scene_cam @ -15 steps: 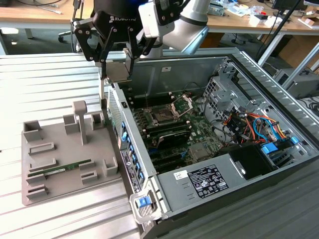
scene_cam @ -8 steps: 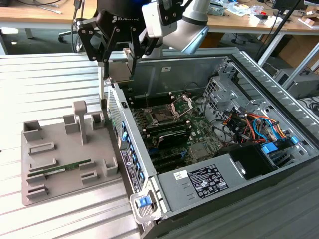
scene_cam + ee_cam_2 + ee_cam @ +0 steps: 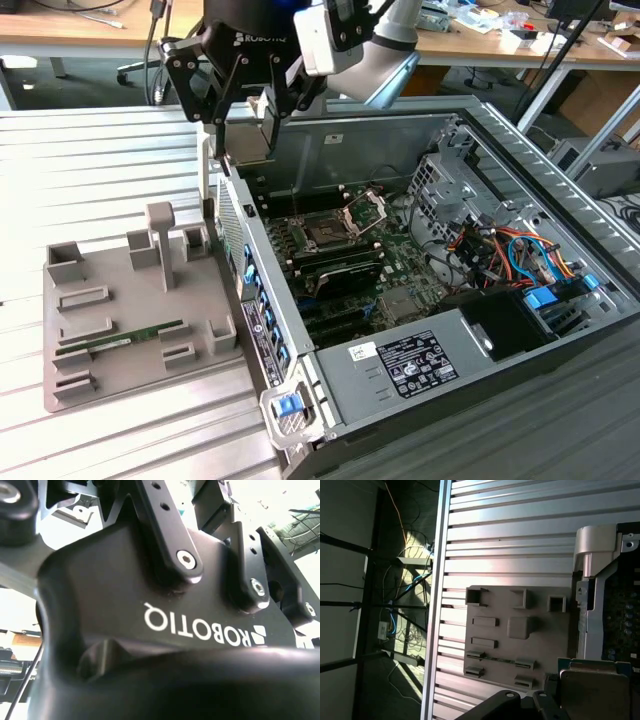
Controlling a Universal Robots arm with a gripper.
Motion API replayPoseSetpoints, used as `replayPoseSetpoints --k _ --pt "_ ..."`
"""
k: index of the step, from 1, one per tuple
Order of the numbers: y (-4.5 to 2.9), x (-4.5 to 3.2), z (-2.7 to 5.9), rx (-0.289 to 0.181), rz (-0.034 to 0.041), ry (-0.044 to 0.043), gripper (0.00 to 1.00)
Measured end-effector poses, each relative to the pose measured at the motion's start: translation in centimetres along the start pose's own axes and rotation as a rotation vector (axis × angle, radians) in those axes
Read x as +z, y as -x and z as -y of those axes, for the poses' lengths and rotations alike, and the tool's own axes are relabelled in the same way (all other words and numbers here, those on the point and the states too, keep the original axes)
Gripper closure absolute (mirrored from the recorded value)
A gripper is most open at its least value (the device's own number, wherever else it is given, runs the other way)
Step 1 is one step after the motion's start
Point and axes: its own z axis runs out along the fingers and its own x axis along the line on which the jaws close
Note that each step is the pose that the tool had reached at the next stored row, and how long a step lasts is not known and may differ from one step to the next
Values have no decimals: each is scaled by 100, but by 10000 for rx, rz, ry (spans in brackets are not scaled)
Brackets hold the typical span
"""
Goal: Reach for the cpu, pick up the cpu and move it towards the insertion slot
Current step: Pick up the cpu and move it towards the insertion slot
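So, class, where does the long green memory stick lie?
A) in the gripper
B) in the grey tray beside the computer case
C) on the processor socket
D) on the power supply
B: the green memory stick lies flat in a groove of the grey tray, which sits outside the open computer case, on the exterior view's left.

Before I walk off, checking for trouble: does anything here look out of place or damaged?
Nothing stands out. The gripper holds the chip. The socket has its metal frame flipped open, and the memory stick lies flat in the grey tray.
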Motion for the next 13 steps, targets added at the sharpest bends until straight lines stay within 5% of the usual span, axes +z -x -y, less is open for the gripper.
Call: replayPoseSetpoints --k 13 --pt "83 -1 9 0 0 -1 45"
